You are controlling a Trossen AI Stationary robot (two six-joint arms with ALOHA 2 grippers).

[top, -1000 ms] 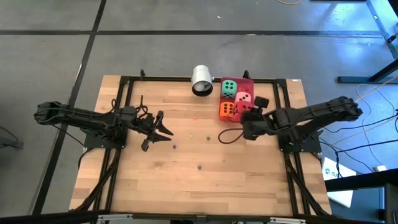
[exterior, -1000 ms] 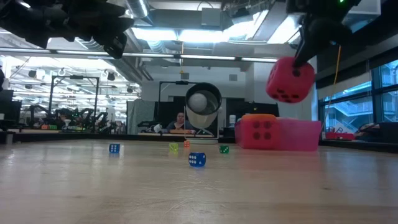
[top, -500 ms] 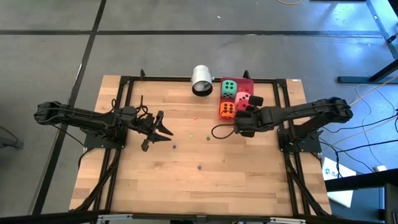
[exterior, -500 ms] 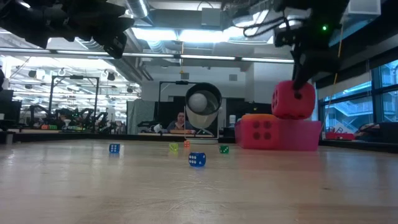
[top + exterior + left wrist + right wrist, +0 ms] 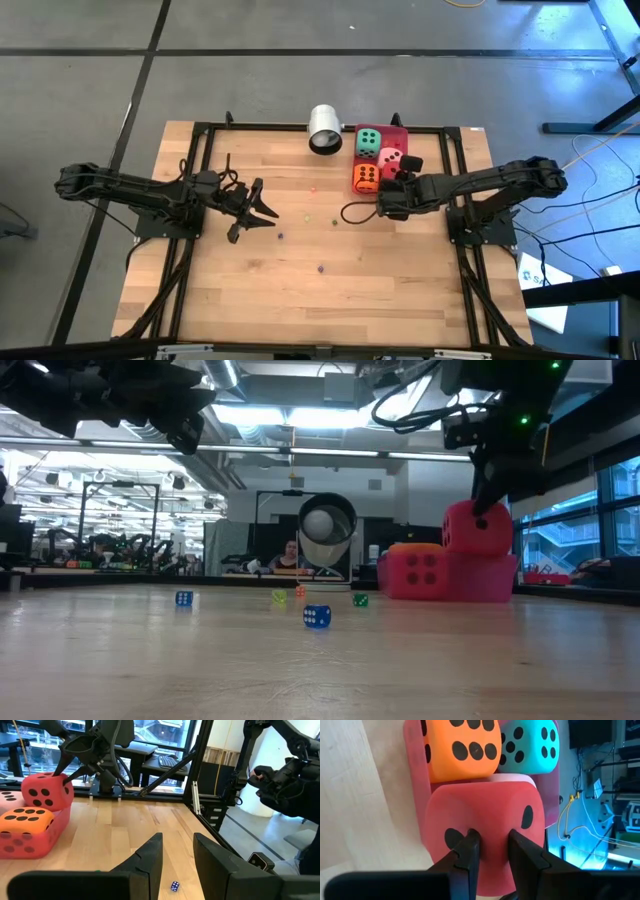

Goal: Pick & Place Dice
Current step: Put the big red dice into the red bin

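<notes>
The red die [image 5: 485, 815] is in my right gripper [image 5: 490, 837], which is shut on it just above the near part of the flat red tray [image 5: 401, 133]. In the low view the red die [image 5: 478, 528] sits at the height of the tray's top [image 5: 455, 575]; whether it rests there, I cannot tell. The orange die [image 5: 365, 177], the green die [image 5: 368, 141] and the pink die [image 5: 393, 157] lie in the tray. My left gripper [image 5: 262, 212] waits open over the table's left half, away from the dice. My right gripper pinches a fold of the red die's upper face [image 5: 490, 822] between its two fingers [image 5: 468, 845], and the soft face is dented in there. The fingers come from above, pointing down at the die's top [image 5: 62, 776]. The die hangs slightly tilted below them, beside the orange die [image 5: 27, 817].
A white lamp stands at the far edge, left of the tray. Several tiny dice lie on the bare wood mid-table, two blue [image 5: 316, 617]. A dark cable loop [image 5: 355, 212] hangs from the right arm. A person [image 5: 290, 555] sits far behind the table.
My right gripper, still shut on the red die, has moved toward the table's left and down. The die has come from well above the tray down to the level of the tray's top, next to the orange die.
</notes>
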